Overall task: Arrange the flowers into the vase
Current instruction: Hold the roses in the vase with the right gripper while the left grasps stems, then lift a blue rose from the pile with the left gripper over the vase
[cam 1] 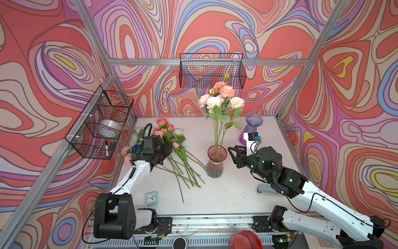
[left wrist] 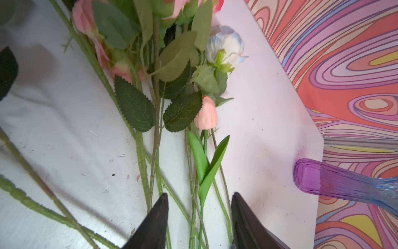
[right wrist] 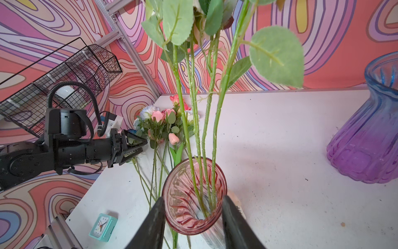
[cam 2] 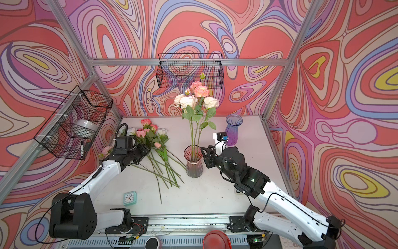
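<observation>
Right gripper (right wrist: 193,198) beside vase (right wrist: 178,194), flowers (cam 1: 169,137) strewn

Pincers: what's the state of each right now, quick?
Left pincer: open, straddling loose flower stems, gripping none.
Right pincer: open at the pink vase rim, holding nothing.

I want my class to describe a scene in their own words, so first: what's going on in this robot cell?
Two robot arms are arranging artificial blooms. A few flowers already stand in the pink vase at mid-table. The right gripper sits open beside its rim. The left gripper is open, low over the loose flowers lying on the table, stems between its jaws, nothing gripped yet. A purple vase behind stands empty.
</observation>
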Tool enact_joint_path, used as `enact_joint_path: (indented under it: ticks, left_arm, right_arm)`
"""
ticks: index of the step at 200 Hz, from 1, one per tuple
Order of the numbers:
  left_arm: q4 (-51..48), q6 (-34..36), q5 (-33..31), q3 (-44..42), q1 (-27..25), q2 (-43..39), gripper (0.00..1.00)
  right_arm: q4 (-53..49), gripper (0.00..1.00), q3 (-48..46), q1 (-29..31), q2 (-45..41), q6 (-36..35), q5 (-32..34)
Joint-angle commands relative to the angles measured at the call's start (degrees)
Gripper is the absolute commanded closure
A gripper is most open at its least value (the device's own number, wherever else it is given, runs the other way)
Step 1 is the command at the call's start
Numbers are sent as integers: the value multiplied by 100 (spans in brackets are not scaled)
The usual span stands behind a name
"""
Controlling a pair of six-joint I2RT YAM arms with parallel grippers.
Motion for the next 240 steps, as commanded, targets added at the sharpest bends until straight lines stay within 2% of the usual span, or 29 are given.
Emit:
enact_joint_path:
  ticks: [1,24,52,79,121,186,199,224,240]
  left_arm:
    - [-258,-43,-384,-190,-46,27,62]
    - [-188,-406,-893,-704,-41,-482,56]
    - [-208,-609,-1204,-976,-35,-1019,54]
    - [-284,-720,-1120,-1145,104,-994,56]
    - [222,-782,-867,-1373,312,-557,57]
    - [747,-836,-917,-1383,356,131,71]
    - [791,-829,-933,-1357,356,149,79]
    - [677,-770,-916,-1252,358,132,100]
    - [592,-777,-921,-1244,356,-134,100]
  right_arm:
    - [24,56,-6,-22,-88,31,49]
    - [33,57,-29,-17,-127,38,54]
    - [-2,57,-66,-22,-175,28,52]
    - [-2,57,-146,-18,-267,23,60]
    - [-54,57,-185,-21,-390,14,99]
    - [-151,57,-164,-19,-497,-2,192]
    - [-151,57,-175,-19,-480,-3,200]
    - [-153,57,-176,-22,-470,-7,202]
    - [-152,57,-183,-22,-470,-1,214]
